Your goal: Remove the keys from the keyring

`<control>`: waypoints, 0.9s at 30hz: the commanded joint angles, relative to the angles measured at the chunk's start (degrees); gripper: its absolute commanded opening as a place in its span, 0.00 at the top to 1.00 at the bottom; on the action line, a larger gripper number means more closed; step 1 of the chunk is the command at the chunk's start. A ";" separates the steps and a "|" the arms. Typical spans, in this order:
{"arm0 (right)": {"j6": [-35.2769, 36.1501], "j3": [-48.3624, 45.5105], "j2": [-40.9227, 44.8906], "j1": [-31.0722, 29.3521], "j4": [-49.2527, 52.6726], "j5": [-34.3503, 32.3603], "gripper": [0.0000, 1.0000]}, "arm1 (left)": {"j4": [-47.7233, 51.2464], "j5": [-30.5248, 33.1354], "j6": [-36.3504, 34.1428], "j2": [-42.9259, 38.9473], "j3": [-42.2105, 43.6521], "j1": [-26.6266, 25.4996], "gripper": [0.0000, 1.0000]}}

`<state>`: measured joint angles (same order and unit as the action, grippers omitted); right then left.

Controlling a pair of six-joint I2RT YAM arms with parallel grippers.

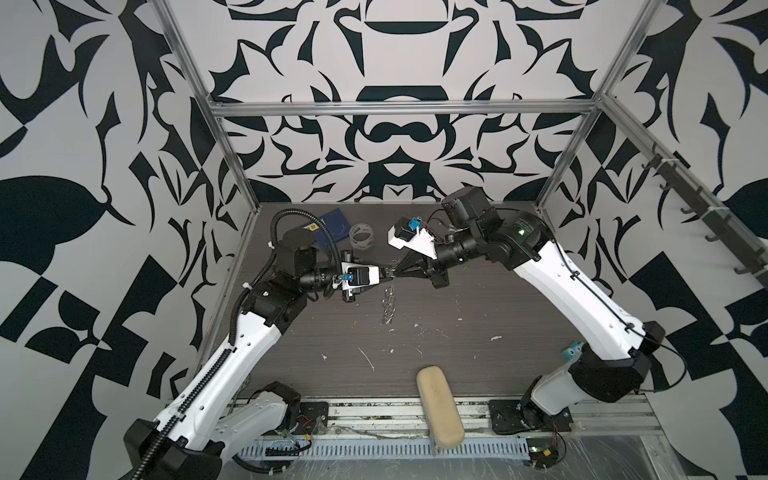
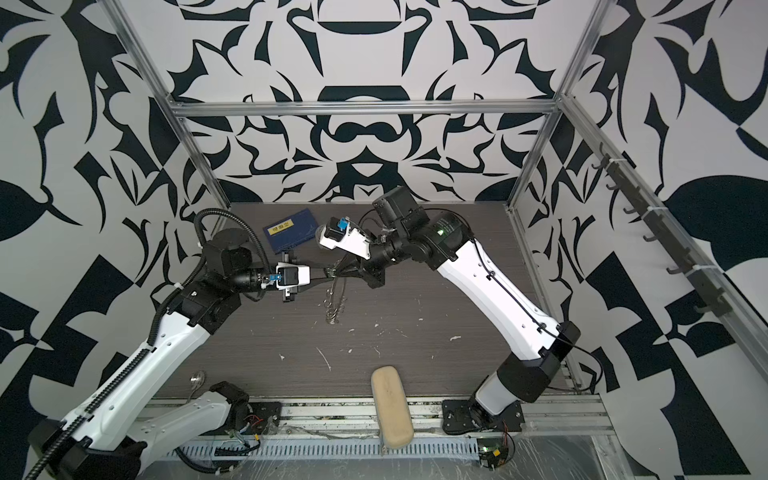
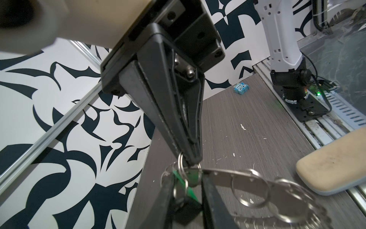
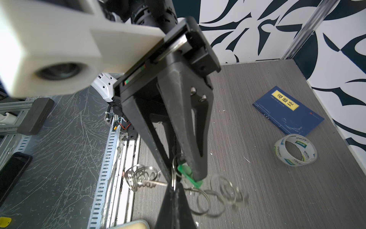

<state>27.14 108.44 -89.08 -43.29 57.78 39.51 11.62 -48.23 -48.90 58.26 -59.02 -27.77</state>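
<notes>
Both grippers meet in mid-air above the dark table, with the keyring hanging between them. It is an open grey metal ring fringed with small silver wire loops. My right gripper is shut on one wire loop at the keyring's upper rim. The keys show as one small green piece with a dark bit. It sits between the fingers of my left gripper, which are closed in on it. In both top views the green piece is too small to make out.
A blue book and a clear tape roll lie at the back of the table. A beige case overhangs the front edge. A small blue block sits by the right arm's base.
</notes>
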 commanded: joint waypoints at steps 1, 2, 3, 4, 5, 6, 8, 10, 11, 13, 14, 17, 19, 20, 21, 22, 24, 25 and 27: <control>-0.10 0.69 1.10 -0.31 -1.94 1.92 1.00 | 0.31 1.27 -0.83 -0.22 -1.62 -0.18 0.82; -0.09 0.63 1.25 -0.31 -1.96 1.85 1.00 | 0.46 1.67 -1.12 -0.24 -1.69 -0.18 0.85; -0.07 0.60 1.27 -0.35 -1.81 1.80 1.00 | 0.53 2.12 -1.40 -0.19 -1.89 -0.18 0.88; 0.07 0.63 1.42 -0.31 -1.82 1.68 1.00 | 0.87 2.51 -1.60 -0.17 -1.97 -0.18 0.90; 0.24 0.57 1.54 -0.31 -1.83 1.48 1.00 | 1.41 2.90 -2.11 -0.16 -2.18 -0.18 0.92; 0.22 0.55 1.61 -0.33 -1.87 1.32 1.00 | 2.07 3.45 -2.54 -0.21 -2.50 -0.18 0.95; 0.45 0.50 1.77 -0.27 -1.79 1.27 1.00 | 3.07 4.57 -3.61 -0.17 -2.83 -0.18 1.00; 0.37 -0.10 2.02 -0.23 -2.09 1.20 1.00 | 3.24 6.05 -3.83 -0.44 -3.01 -0.18 1.00; 0.12 -0.86 2.27 -0.22 -2.43 0.97 1.00 | 3.24 6.71 -4.00 -0.58 -3.02 -0.18 1.00; -0.98 -3.48 3.22 -0.23 -4.77 0.75 1.00 | 3.39 7.64 -4.01 -0.86 -3.52 -0.18 1.00; -1.61 -5.45 4.20 -0.22 -6.81 0.32 1.00 | 3.64 8.15 -4.02 -1.03 -3.92 -0.18 1.00; -4.05 -12.67 7.75 -0.22 -14.93 -0.98 1.00 | 5.86 9.20 -4.72 -1.07 -5.80 -0.18 1.00; -5.58 -15.87 9.65 -0.22 -19.28 -1.01 1.00 | 8.20 9.38 -5.40 -0.65 -7.65 -0.22 1.00; -5.77 -16.78 10.19 -0.22 -20.47 -0.87 1.00 | 9.35 9.34 -5.69 -0.44 -8.56 -0.17 1.00; -5.77 -17.12 10.41 -0.25 -20.94 -0.76 0.99 | 10.01 9.23 -5.75 -0.27 -9.25 -0.18 1.00; -5.74 -17.18 10.54 -0.22 -20.89 -0.98 0.95 | 10.26 9.07 -5.72 -0.21 -9.51 -0.25 1.00; -4.92 -16.97 10.52 -0.22 -20.10 -1.23 0.87 | 10.31 8.68 -5.18 -0.21 -9.53 -0.44 1.00; -4.74 -16.86 10.59 -0.24 -19.94 -1.34 0.84 | 10.34 8.93 -5.19 -0.25 -9.52 -0.74 1.00; -4.03 -17.06 10.86 -0.22 -19.27 -1.81 0.77 | 10.32 9.63 -5.15 -0.34 -9.51 -1.29 1.00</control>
<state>22.68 91.96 -79.42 -43.29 38.39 38.15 21.91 -39.42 -53.76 58.46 -67.09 -28.64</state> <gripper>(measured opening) 0.205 0.085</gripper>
